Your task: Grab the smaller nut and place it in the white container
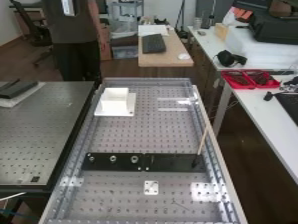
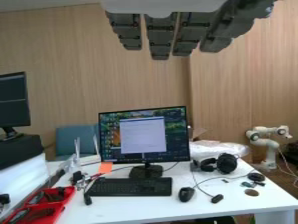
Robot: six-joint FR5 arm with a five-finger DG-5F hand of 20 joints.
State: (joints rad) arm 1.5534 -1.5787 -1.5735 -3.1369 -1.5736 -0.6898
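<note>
The smaller nut [image 1: 92, 158] stands on the black bar [image 1: 173, 162] low in the high view, beside the larger nut [image 1: 113, 158] and the bearing [image 1: 134, 159]. Farther up the perforated bench is the white container [image 1: 116, 100], on a white base plate. In the wrist view the hand [image 2: 161, 35] hangs with its dark fingers straight and nothing held, facing a desk away from the bar.
A thin light stick [image 1: 202, 141] leans up from the bar's right part. A small white plate [image 1: 151, 187] lies below the bar. Metal rails [image 1: 211, 145] edge the bench, and a dark perforated table [image 1: 41, 137] adjoins at left.
</note>
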